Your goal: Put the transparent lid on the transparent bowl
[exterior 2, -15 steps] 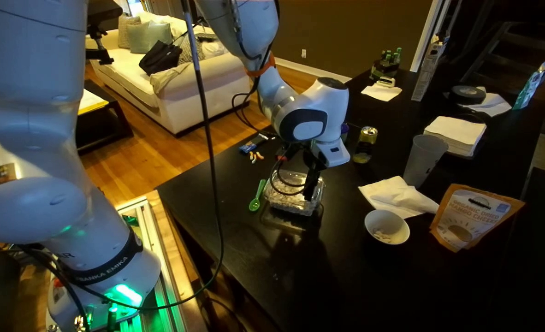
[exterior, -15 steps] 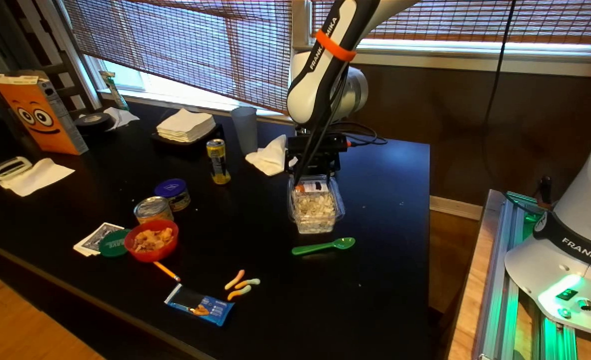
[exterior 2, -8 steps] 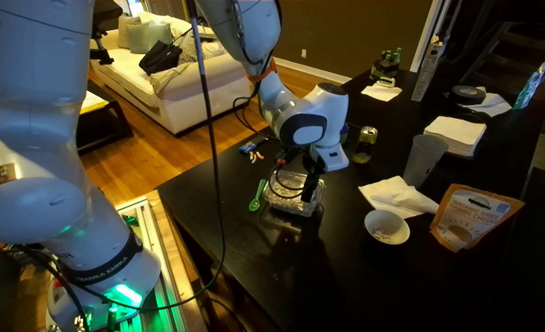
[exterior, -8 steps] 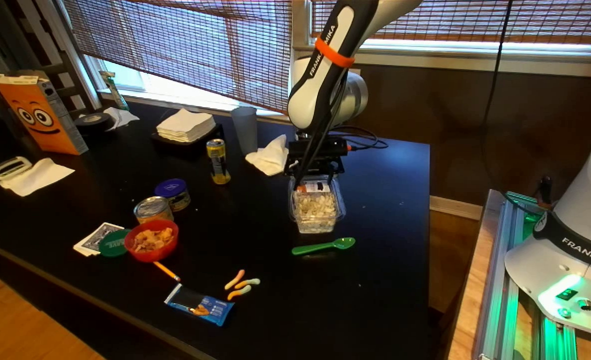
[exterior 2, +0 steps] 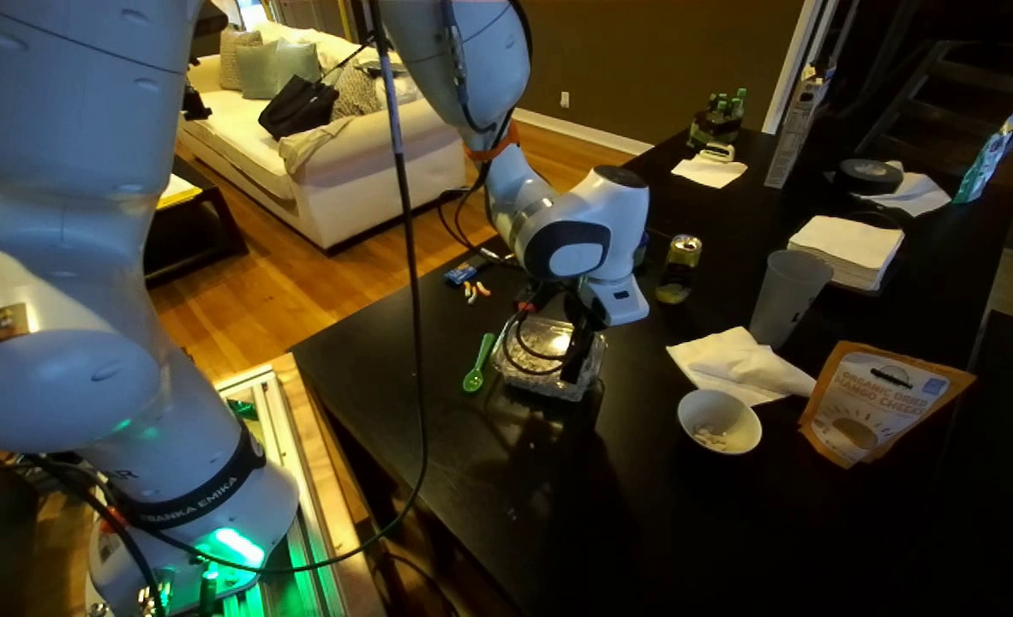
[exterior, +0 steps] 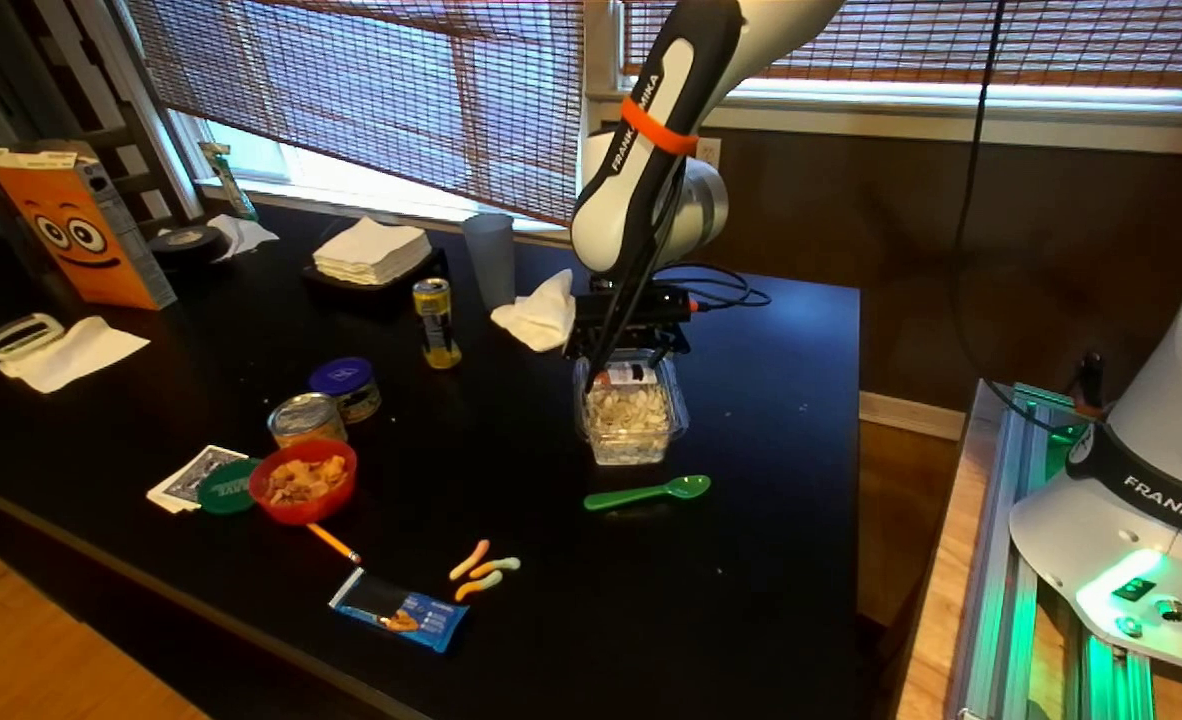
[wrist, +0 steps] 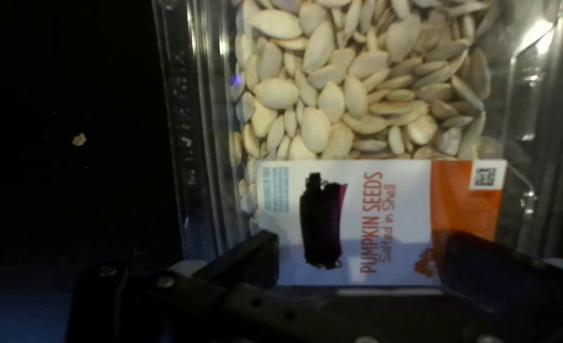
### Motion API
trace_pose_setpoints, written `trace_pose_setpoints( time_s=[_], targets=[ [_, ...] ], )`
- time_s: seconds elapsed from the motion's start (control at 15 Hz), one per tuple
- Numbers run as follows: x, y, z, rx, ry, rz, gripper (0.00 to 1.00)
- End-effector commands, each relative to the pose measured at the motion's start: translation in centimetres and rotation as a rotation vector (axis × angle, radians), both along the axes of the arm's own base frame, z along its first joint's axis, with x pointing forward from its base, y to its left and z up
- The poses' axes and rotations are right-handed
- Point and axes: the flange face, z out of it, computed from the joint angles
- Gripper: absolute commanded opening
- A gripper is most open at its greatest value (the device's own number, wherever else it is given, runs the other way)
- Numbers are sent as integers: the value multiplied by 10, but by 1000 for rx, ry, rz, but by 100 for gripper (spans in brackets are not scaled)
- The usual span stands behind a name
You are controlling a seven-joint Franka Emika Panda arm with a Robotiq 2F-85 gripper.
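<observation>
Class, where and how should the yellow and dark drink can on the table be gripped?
Probably best around the upper body of the can, with the open gripper coming straight down from above. In both exterior views the can stands upright, taller than wide, touching no neighbour, so its round sides should be easy to close on.

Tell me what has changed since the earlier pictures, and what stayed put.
The robot arm has come down a little, bringing the open end effector lower over the transparent bowl; the black cable has swung right in an exterior view. No gripping or letting go shows. Any shift of that bowl is too slight to call. The green spoon, red bowl and yellow can stayed put.
</observation>
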Motion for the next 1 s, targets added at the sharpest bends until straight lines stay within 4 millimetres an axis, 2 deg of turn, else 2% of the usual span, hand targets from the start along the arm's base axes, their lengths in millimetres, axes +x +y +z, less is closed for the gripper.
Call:
trace_pose_setpoints(
  time_s=[0.0,0.47,0.93],
  targets=[
    [1,0,-13,-7,16,4,100],
    [-10,16,17,-24,-43,17,100],
    [-23,33,39,-40,-82,61,100]
  ],
)
